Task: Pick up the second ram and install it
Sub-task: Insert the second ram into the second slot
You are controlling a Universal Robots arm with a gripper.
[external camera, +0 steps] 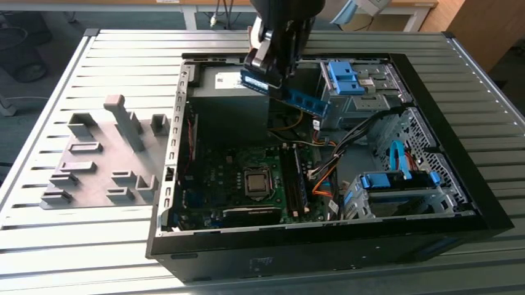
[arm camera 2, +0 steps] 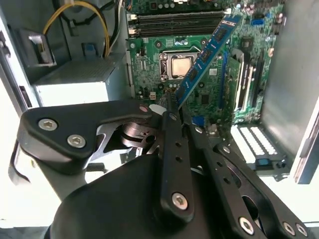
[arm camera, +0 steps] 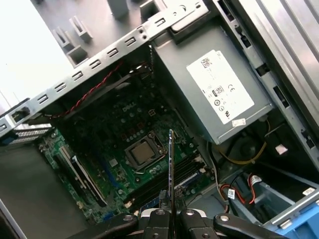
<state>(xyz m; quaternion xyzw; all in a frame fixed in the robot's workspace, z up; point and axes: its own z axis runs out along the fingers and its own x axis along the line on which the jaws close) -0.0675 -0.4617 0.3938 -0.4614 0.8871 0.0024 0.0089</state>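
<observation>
Overhead, pincer (arm camera: 170,211) clamping the second ram (arm camera 2: 207,54) above the open computer case (external camera: 459,184); motherboard (external camera: 246,178) inside

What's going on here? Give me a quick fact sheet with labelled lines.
Tool: shut on the second ram, above the open computer case
Held item: second ram, a blue-green memory board, tilted over the motherboard
Installed yet: no, it hangs clear of the memory slots
Beside the case: grey holder blocks on the slatted table
</observation>
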